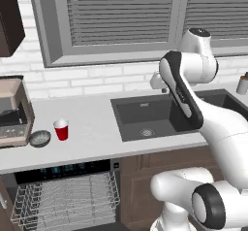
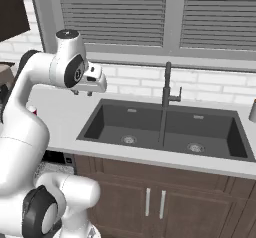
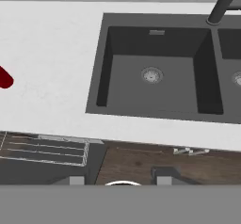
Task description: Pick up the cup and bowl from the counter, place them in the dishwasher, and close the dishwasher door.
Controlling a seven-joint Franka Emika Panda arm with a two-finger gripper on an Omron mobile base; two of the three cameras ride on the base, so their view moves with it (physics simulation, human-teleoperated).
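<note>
The small red tapered cup (image 1: 61, 129) with a white inside stands upright on the long light grey-white tabletop (image 1: 92, 128), well left of the dark inset sink (image 1: 160, 118). Just beside it on its left lies the small shallow dull grey-green bowl (image 1: 39, 138), next to a beige and black coffee machine (image 1: 13, 111). Below them the under-counter dishwasher (image 1: 68, 169) with its black control strip stands open, its white-grey wire rack (image 1: 65, 198) pulled forward. The white arm's gripper (image 2: 82, 92) hangs above the tabletop by the sink's left edge, holding nothing; its finger tips (image 3: 163, 178) show as small dark stubs set apart, though I cannot tell how wide they stand. A tall dark faucet (image 2: 167, 99) rises behind the sink
</note>
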